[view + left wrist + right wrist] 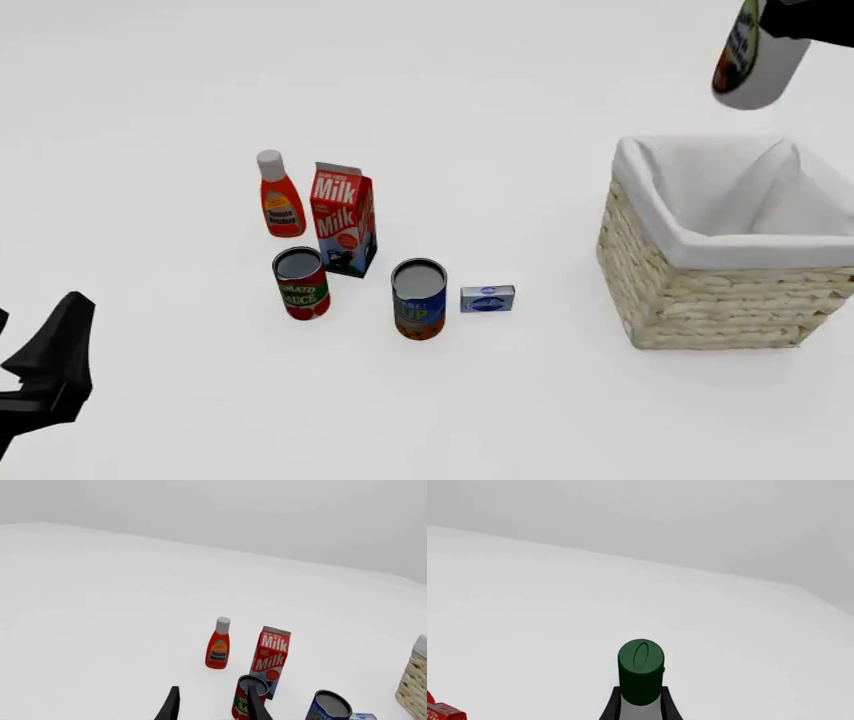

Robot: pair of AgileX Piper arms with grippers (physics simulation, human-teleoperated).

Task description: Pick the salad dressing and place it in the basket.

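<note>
The salad dressing [758,62], a white bottle with a green-red label, hangs in the air above the far rim of the wicker basket [707,300]. My right gripper [801,20] is shut on it at the top right edge of the front view. In the right wrist view its dark green cap [640,667] stands up between my fingers [608,707]. The basket's white-lined inside shows nothing in it. My left gripper [47,370] is open and empty, low at the near left, well apart from the groceries; its fingertips [171,705] show in the left wrist view.
On the table's left middle stand a red ketchup bottle [279,195], a milk carton [344,218], a tomato sauce can [302,283], a blue can [419,299] and a small blue box [487,299]. The basket's corner [415,682] shows in the left wrist view.
</note>
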